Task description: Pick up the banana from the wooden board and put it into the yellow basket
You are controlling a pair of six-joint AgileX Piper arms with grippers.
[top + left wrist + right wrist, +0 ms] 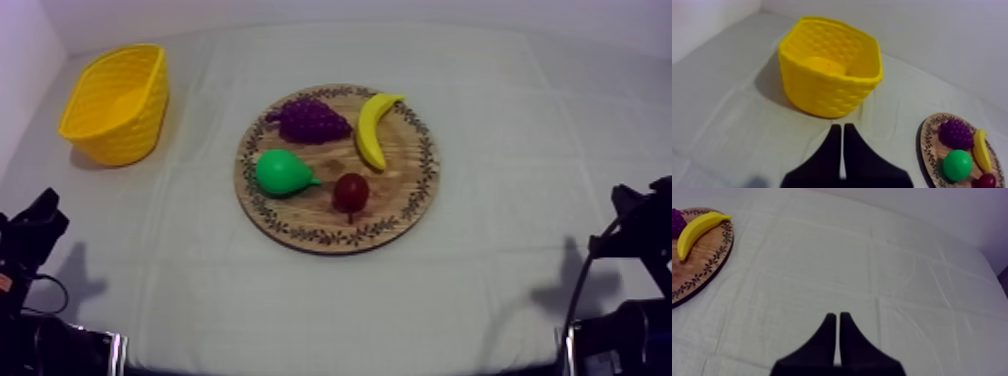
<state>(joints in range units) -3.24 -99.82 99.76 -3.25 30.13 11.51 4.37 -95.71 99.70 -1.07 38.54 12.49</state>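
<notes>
A yellow banana (373,128) lies on the right part of the round wooden board (400,215) in the middle of the table, beside the grapes. The yellow basket (115,102) stands at the far left with nothing inside. My left gripper (38,215) is raised at the left edge; in its wrist view the fingers (840,131) lie together as a narrow wedge, shut on nothing, short of the basket (828,72). My right gripper (632,205) is raised at the right edge, its fingers (835,319) together over bare cloth, well to the right of the banana (694,232).
On the board also lie a purple bunch of grapes (310,120), a green pear (283,172) and a small red fruit (351,190). Bare cloth runs between the board and the basket and along the front of the table.
</notes>
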